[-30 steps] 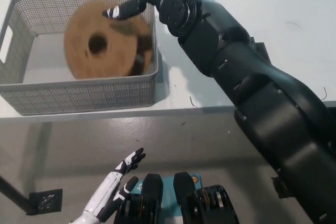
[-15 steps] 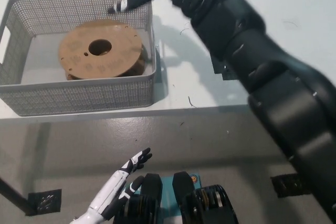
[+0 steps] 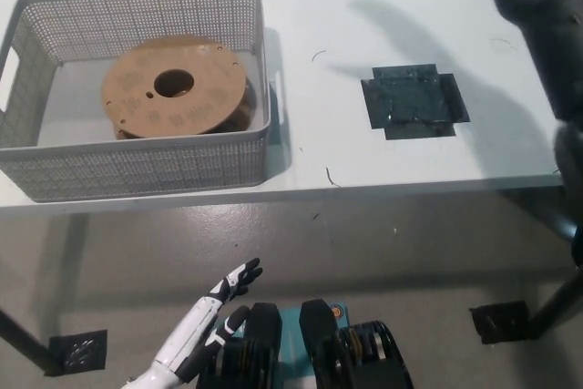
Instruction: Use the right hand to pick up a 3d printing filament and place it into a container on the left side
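The left hand (image 3: pixel 214 312), white with dark fingertips, hangs below the table's front edge near the picture's bottom, its fingers spread apart and holding nothing. Of the black right arm (image 3: pixel 542 25) only a stretch along the right edge shows; its hand lies outside the picture, so the state of its fingers cannot be told. The filament spool (image 3: pixel 173 88), brown with a round centre hole, lies flat inside the grey mesh basket (image 3: pixel 137 170) at the table's (image 3: pixel 364 6) left end, close to the basket's right wall. A dark cross-shaped patch (image 3: pixel 414 102) sits on the white tabletop towards the right, well apart from the basket.
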Controlling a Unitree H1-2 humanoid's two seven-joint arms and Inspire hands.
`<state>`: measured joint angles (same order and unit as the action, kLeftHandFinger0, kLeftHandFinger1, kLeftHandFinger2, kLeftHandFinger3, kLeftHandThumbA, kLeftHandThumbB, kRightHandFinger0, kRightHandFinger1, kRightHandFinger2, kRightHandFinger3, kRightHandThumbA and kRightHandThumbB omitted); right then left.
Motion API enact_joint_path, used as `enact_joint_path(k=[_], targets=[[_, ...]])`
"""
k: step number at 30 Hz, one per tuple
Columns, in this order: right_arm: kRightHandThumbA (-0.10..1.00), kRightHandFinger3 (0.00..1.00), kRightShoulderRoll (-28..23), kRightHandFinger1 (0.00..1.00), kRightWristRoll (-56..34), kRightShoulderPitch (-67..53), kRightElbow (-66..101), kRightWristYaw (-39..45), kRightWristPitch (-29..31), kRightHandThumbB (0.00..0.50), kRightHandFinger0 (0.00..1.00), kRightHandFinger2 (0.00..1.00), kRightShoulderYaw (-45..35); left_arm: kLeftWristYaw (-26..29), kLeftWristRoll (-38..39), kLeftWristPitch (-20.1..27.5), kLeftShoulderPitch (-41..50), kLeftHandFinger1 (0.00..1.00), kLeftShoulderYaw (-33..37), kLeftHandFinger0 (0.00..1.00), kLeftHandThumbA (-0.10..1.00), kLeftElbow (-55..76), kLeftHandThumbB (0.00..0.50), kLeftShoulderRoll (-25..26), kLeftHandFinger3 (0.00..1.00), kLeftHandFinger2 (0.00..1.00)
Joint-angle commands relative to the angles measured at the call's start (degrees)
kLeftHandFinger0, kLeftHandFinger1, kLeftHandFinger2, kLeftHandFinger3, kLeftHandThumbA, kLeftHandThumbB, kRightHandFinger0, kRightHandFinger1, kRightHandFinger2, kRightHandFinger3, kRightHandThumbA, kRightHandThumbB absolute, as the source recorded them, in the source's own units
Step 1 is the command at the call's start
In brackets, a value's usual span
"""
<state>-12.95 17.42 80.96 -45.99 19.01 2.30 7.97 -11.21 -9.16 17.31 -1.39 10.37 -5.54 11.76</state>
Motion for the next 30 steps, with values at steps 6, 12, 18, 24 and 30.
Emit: enact_joint_path(k=[6, 12, 18, 24, 30], targets=[[1.0, 1.0, -14.8, 1.0, -26.7, -27.9, 77.1, 7.4, -18.5, 0.477, 1.0, 1.0, -13.7, 2.5, 1.6, 5.1, 1.0, 1.0, -1.4, 1.0, 1.0, -1.1, 0.426, -1.6, 1.0, 1.0], [1.0, 1.0, -4.4, 1.0, -22.3, -43.3, 94.1, -3.2, -9.0, 0.431, 1.0, 1.0, -9.3, 3.6, 0.6, 6.4, 1.8, 1.0, -1.3, 1.0, 1.0, -1.8, 0.442, -2.6, 1.0, 1.0], [1.0, 1.0, 7.2, 1.0, -8.9, -58.3, 100.4, -5.3, 2.3, 0.5, 1.0, 1.0, -1.5, 4.3, 0.2, 6.5, 2.2, 1.0, -1.3, 1.0, 1.0, -1.9, 0.446, -3.5, 1.0, 1.0], [1.0, 1.0, 9.8, 1.0, -15.0, -68.6, 100.4, -3.2, 8.8, 0.32, 1.0, 1.0, 10.3, 4.4, -0.1, 7.3, 2.9, 1.0, -1.1, 1.0, 1.0, -2.3, 0.437, -3.7, 1.0, 1.0], [1.0, 1.0, 19.5, 1.0, -0.4, -79.6, 98.8, -8.8, 17.8, 0.21, 1.0, 1.0, 12.7, 4.2, 0.5, 7.4, 2.8, 1.0, -1.2, 1.0, 1.0, -2.9, 0.426, -3.9, 1.0, 1.0]])
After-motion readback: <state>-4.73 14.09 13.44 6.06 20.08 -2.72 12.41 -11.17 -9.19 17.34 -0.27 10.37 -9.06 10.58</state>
